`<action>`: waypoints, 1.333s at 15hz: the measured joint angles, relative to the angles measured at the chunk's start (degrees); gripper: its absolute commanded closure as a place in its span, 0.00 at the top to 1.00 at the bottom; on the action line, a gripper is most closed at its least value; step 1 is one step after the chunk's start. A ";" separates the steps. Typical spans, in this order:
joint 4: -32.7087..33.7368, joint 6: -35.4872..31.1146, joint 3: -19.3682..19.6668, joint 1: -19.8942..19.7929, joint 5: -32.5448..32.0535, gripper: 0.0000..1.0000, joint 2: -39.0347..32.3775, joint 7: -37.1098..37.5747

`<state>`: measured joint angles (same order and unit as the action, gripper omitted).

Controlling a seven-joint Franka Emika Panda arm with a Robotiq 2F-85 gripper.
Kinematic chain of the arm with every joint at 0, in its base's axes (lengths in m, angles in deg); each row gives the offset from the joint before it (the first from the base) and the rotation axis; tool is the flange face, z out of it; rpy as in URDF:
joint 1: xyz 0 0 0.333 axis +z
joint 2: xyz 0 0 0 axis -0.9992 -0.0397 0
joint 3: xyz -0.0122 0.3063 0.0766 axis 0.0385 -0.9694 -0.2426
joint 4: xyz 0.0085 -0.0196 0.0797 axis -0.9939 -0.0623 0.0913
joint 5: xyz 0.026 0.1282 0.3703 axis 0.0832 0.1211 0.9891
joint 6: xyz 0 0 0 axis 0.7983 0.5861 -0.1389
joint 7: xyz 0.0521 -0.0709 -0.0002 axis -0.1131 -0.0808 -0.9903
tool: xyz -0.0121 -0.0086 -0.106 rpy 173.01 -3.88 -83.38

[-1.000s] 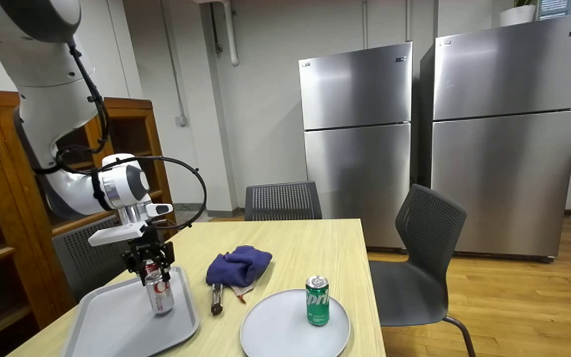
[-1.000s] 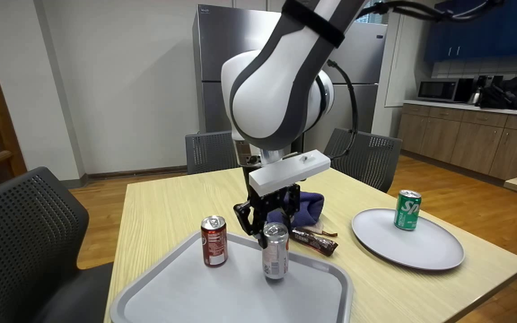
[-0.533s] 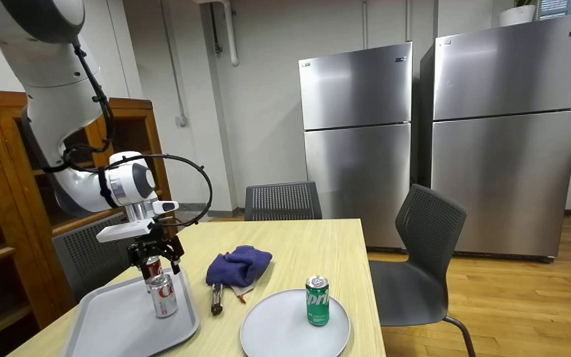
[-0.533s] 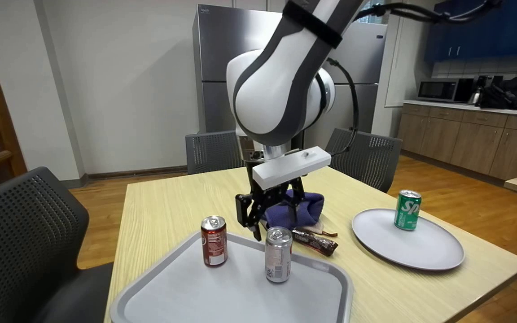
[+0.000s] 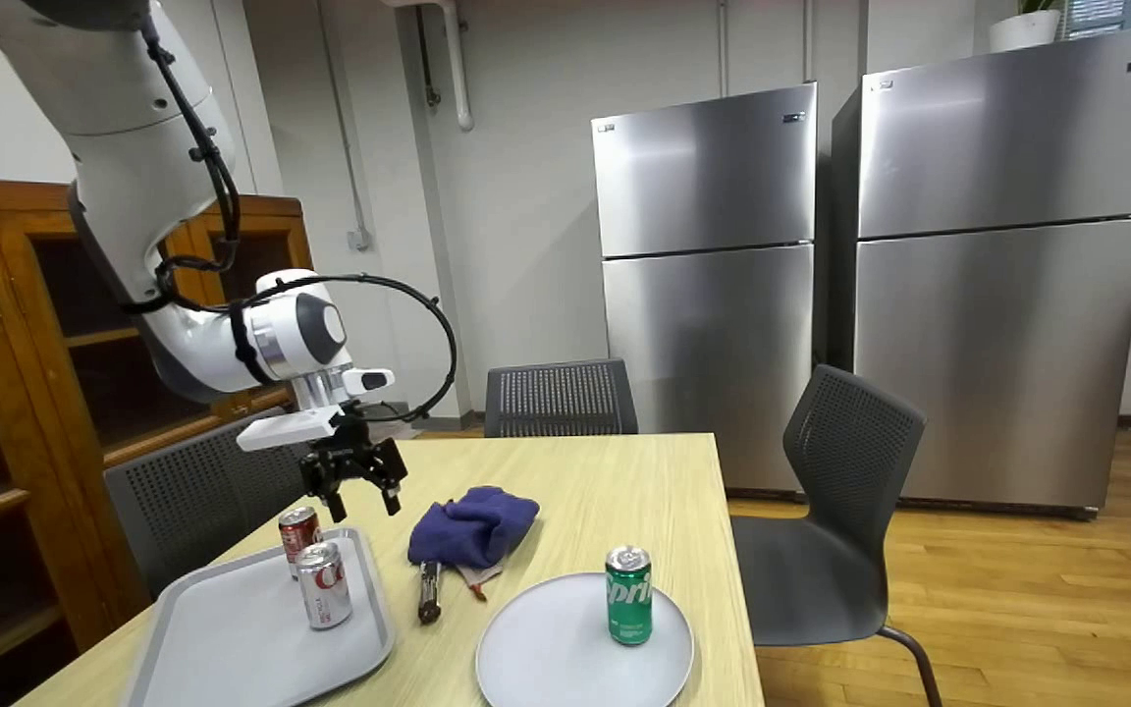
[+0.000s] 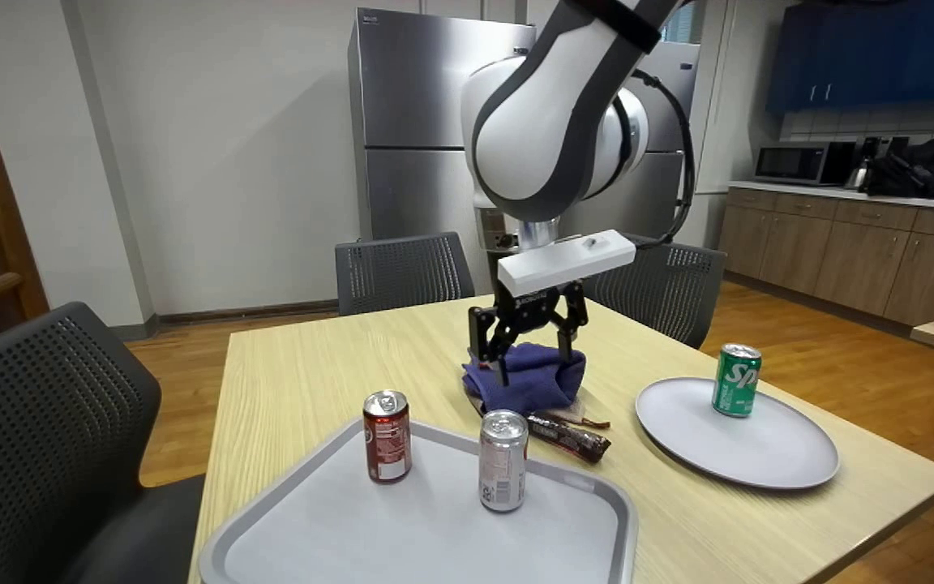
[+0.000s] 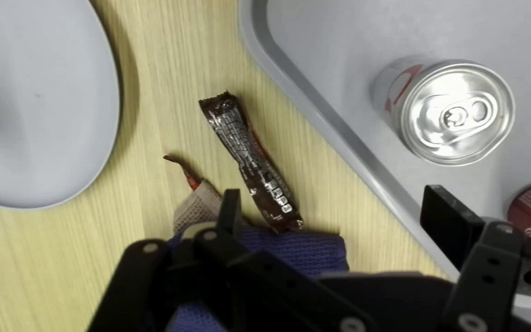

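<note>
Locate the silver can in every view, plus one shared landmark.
In an exterior view: silver can, lower left.
In an exterior view: silver can, lower middle.
Wrist view: silver can, upper right.
Shared landmark: gray tray beneath it, in all three.

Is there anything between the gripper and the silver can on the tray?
Nothing visible stands in the way: between the open gripper and the silver can, only the tray rim crosses, low beneath; the red can stands to one side.
</note>
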<state>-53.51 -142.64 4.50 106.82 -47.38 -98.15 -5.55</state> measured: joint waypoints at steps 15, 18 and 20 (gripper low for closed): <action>-16.64 -10.52 8.00 -12.57 -0.01 1.00 11.85 1.38; -19.00 -13.34 10.26 -15.69 -0.03 1.00 13.07 1.34; -19.92 -14.61 11.70 -17.58 -0.03 1.00 13.50 1.28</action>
<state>-73.44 -157.26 16.20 89.24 -47.41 -84.65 -4.27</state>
